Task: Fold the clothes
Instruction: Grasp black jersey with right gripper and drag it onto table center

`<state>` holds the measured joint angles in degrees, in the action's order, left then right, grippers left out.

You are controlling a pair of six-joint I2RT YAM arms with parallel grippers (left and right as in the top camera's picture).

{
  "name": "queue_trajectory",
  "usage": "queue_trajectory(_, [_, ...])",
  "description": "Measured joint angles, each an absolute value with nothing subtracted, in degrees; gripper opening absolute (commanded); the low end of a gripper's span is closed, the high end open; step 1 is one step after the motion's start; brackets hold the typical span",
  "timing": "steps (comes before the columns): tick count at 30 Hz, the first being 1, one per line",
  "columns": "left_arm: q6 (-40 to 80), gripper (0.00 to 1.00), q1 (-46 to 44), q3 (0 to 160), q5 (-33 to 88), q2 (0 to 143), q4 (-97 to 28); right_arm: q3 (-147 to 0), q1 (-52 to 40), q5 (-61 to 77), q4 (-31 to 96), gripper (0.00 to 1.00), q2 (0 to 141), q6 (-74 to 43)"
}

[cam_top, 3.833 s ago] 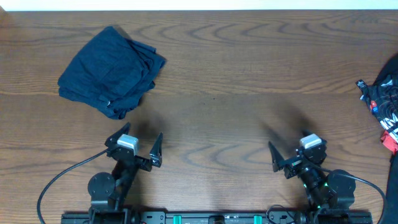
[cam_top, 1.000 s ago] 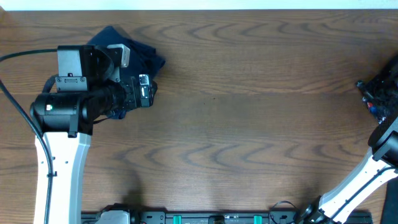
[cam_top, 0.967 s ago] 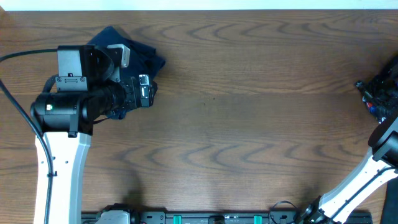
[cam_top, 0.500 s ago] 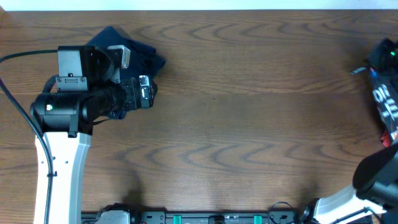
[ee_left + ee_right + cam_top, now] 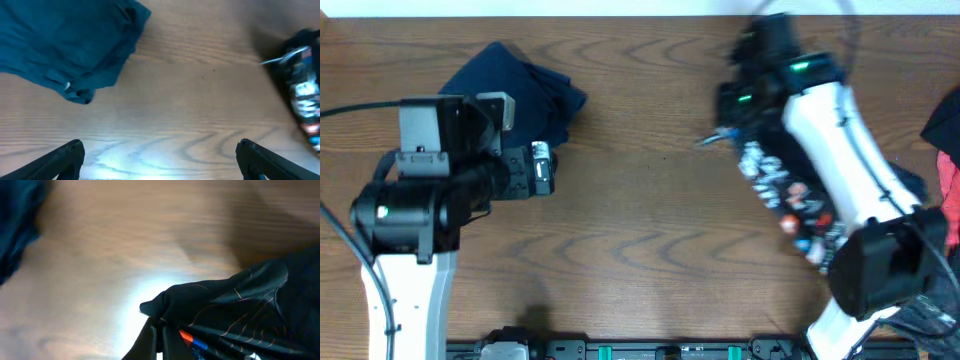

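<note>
Hanging jersey [image 5: 235,305] pinched in right tool [image 5: 159,332].

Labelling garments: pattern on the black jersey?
The jersey has thin orange contour lines; clearest in right wrist view.

Table [image 5: 650,200] lies open between blue garment [image 5: 525,90] and jersey [image 5: 767,178].

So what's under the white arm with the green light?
The black jersey shows under the right arm, its colourful logos peeking out. The arm covers the rest of it.
</note>
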<state>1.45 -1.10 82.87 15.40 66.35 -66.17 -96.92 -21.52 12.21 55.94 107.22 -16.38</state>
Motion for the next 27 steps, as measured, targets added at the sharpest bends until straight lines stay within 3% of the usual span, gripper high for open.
queue_trajectory(5, [1.4, 0.98, -1.1, 82.9, 13.7, 64.7, -66.3, -96.9, -34.0, 8.7, 55.0, 0.4, 107.4, -18.5])
queue_trajectory(9, [1.4, 0.98, -1.1, 82.9, 13.2, 64.6, -66.6, -96.9, -34.2, 3.1, 55.1, 0.53, 107.4, -20.3])
queue_trajectory(15, [1.4, 0.98, -1.1, 82.9, 13.1, 64.6, -66.7, -96.9, -19.9, -0.4, 54.2, 0.62, 107.5, -21.4])
queue_trajectory(22, [1.4, 0.98, -1.1, 82.9, 13.1, 65.4, -66.7, -96.9, 1.0, 1.2, 54.2, 0.63, 110.7, -21.6])
queue_trajectory(27, [1.4, 0.98, -1.1, 82.9, 13.1, 68.0, -66.7, -97.0, 8.1, 5.4, 54.6, 0.65, 117.2, -21.5])
